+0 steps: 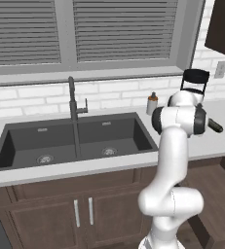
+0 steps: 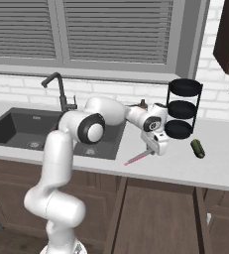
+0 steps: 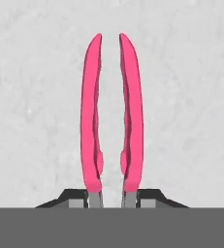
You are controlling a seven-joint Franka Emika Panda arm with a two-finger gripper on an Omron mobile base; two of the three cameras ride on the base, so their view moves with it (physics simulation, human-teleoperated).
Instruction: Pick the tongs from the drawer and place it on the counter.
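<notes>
The pinkish-red tongs (image 2: 137, 158) slant down from my gripper (image 2: 153, 149) to just over the light counter (image 2: 185, 171), right of the sink. In the hand view the two pink arms of the tongs (image 3: 91, 111) run away from my gripper (image 3: 112, 199) over the pale counter (image 3: 191, 97). The fingers (image 3: 95, 198) stand close together at the tongs' near end, shut on it. Whether the far tip touches the slab I cannot tell. Below the counter edge the drawer (image 2: 158, 213) stands pulled out, its brown inside bare.
A black three-tier rack (image 2: 184, 109) stands at the wall behind the gripper. A dark green oblong thing (image 2: 198, 148) lies to its right. The dark double sink (image 1: 60, 141) with its faucet (image 1: 73, 102) is to the left, and a small bottle (image 1: 152, 103) stands to the right of it.
</notes>
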